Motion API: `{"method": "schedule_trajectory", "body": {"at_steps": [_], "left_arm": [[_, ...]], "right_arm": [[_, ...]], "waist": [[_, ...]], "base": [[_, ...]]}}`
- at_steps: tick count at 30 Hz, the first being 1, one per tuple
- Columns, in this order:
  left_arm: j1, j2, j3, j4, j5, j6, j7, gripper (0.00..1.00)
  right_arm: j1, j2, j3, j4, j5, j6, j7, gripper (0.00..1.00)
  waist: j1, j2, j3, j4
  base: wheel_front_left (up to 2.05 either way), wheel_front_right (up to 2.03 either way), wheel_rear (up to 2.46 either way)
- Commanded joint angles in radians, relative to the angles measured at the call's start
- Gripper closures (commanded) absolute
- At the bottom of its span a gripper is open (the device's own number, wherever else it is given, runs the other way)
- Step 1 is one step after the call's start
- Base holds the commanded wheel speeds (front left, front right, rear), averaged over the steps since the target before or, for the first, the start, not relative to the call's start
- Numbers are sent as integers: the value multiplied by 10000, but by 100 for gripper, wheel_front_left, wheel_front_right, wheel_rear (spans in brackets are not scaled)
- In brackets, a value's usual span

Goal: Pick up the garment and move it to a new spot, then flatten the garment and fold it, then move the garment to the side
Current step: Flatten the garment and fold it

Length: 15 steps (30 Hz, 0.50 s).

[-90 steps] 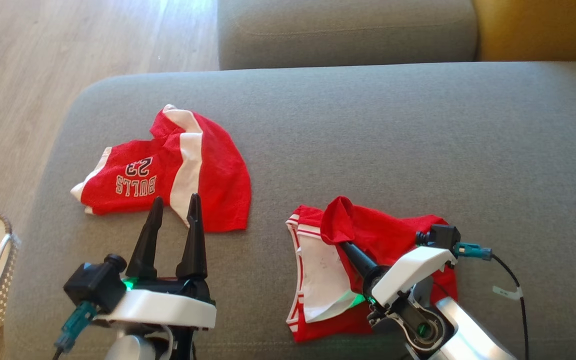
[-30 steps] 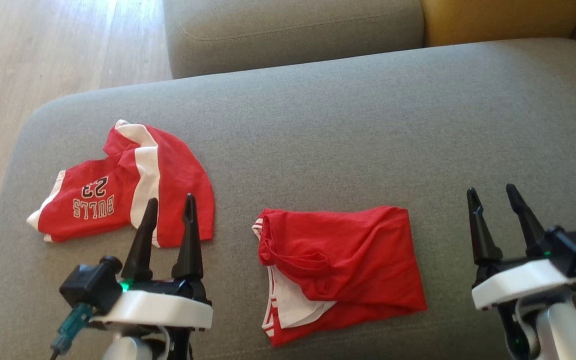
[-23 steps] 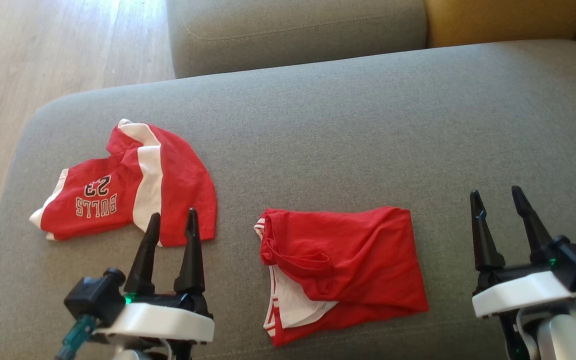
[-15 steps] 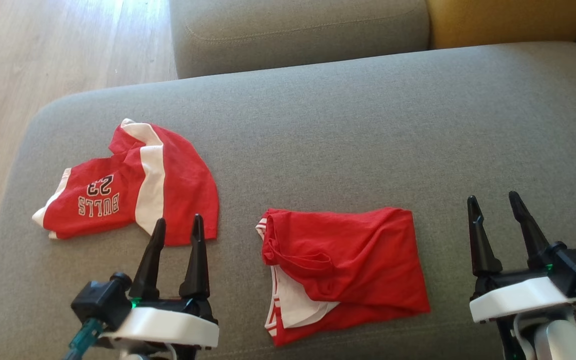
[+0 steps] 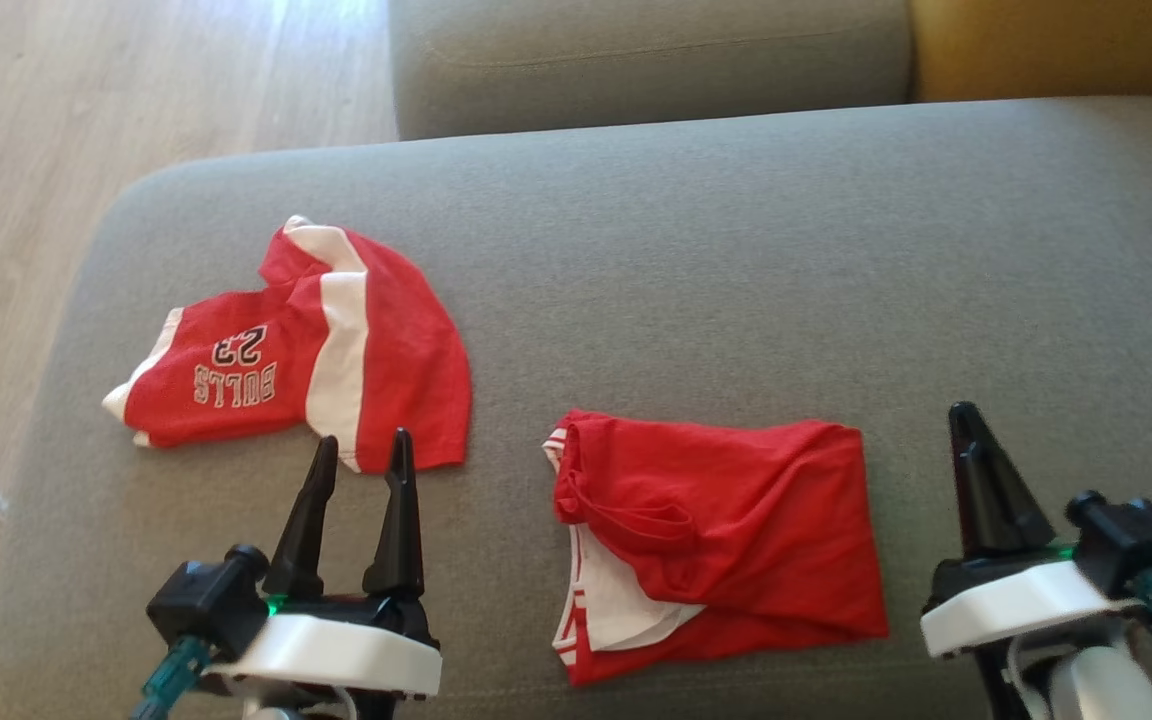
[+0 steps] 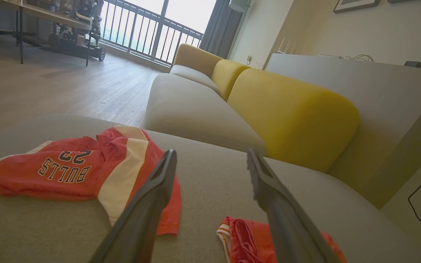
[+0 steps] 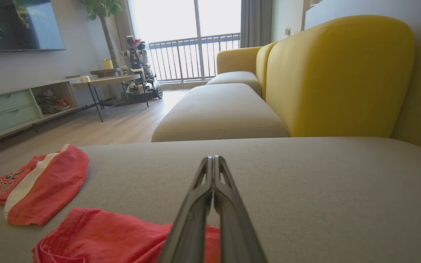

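Readable text, all on one item: the red-and-white jersey (image 5: 286,370) on the grey sofa cushion (image 5: 736,250), lying to the left of the folded red garment (image 5: 726,540).

- Head view: "BULLS" in block capitals with "23" just above it, on the red panel beside the white stripe. Both read upside down from where I stand.
- Left wrist view: same print on the jersey (image 6: 71,168), also upside down. "BULLS" is clear, the second digit is less sure.
- Right wrist view: the jersey (image 7: 31,182) shows the print near the left frame edge, small and slanted, with "23" roughly legible.
- TV screen (image 7: 16,23) on the wall: several lines of light text on dark, too small to read.
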Motion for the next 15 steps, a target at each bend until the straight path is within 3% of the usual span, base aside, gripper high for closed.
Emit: {"method": "schedule_trajectory", "body": {"at_steps": [1, 8, 15], "left_arm": [[-439, -32, 317, -306, 65, 10, -53, 0], [-533, -32, 248, -266, 76, -64, -53, 0], [-703, -32, 102, -295, 57, -90, -53, 0]], "right_arm": [[-163, -25, 312, -278, 17, 71, -93, 100], [-380, -24, 1578, 485, 2, 71, 21, 100], [-1110, -23, 2436, 2356, 170, 71, 140, 100]], "waist": [[0, 0, 54, 102], [0, 0, 275, 632], [0, 0, 531, 1266]], "base": [[0, 0, 0], [0, 0, 0], [0, 0, 0]]}}
